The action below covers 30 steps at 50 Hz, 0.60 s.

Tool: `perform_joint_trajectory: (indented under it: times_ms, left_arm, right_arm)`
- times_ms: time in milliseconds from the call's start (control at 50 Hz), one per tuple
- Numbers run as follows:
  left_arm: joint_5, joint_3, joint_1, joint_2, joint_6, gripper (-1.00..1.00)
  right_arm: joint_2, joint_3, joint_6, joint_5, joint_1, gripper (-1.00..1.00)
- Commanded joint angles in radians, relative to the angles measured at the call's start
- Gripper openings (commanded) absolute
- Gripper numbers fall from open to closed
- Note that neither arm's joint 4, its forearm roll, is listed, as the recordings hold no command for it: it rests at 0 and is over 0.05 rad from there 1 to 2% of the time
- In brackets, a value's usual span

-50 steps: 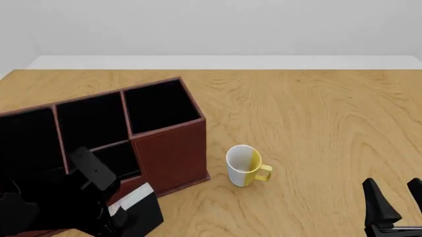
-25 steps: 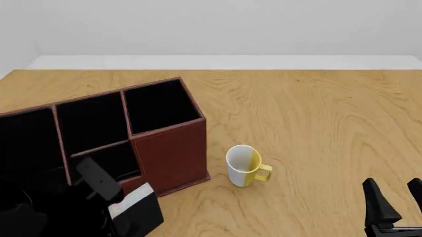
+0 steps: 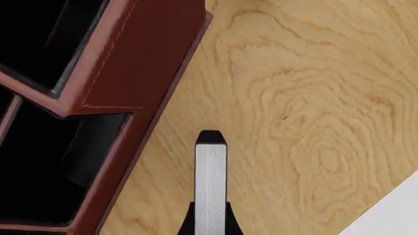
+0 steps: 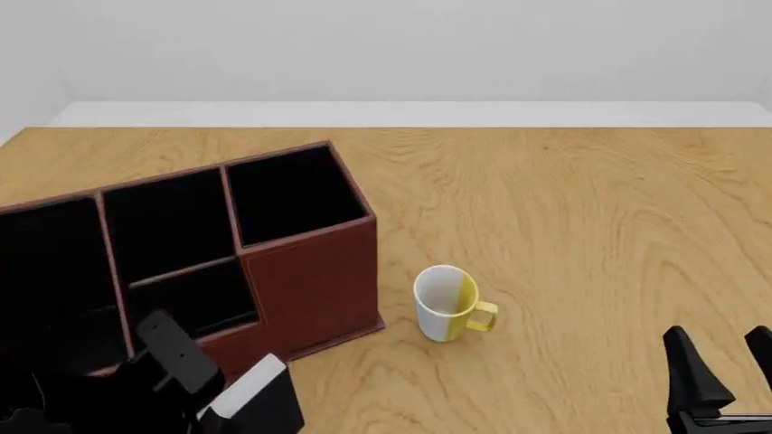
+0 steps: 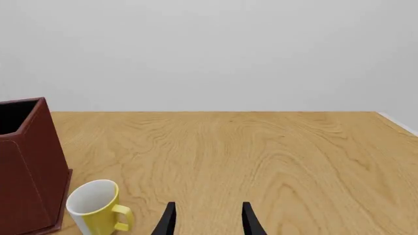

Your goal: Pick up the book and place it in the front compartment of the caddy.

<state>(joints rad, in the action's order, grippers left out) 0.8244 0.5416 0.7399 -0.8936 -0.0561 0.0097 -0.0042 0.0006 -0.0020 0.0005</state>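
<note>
Lower and nearer the front edge now than a second ago: the left arm has sunk toward the bottom-left corner of the front view, taking the small thin black-covered book with the white page edge (image 4: pixel 251 395) with it, so less of the arm shows against the box. The left gripper (image 3: pixel 210 226) is clamped on that book; in the left wrist view the white page edge (image 3: pixel 210 183) runs straight out between the two black fingers, pinched tight on either side, with a black tip at its far end. The book is held clear of the light wooden table (image 4: pixel 579 226), white edge up and tilted, just in front of the near wall of the large dark reddish-brown leather-look caddy with black lining (image 4: pixel 307 280). It's beside the caddy, not in any slot. From the wrist camera, the caddy's stitched brown wall (image 3: pixel 130 63) runs diagonally past the book, with the dark compartments open beyond it.

Over on the other side, the white-and-yellow mug (image 4: pixel 447 304) stands upright on the table, just beside the caddy's corner, handle pointing away from it. The right gripper (image 5: pixel 207 220) sits low at the near-right of the table, well apart from the mug, its two black fingers parted with nothing between them.
</note>
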Motion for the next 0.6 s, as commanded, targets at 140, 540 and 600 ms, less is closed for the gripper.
perform_joint_trajectory:
  times_ms: [140,540,600]
  left_arm:
    - [0.106,0.074,0.052,0.056,0.004,-1.00]
    - [0.274,0.332,0.077,0.081,0.074,-1.00]
    - [0.289,0.356,0.081,0.086,0.087,-1.00]
  right_arm:
    - [0.001,0.000,0.000,0.000,0.000,1.00]
    - [0.001,0.000,0.000,0.000,0.000,1.00]
    - [0.000,0.000,0.000,0.000,0.000,1.00]
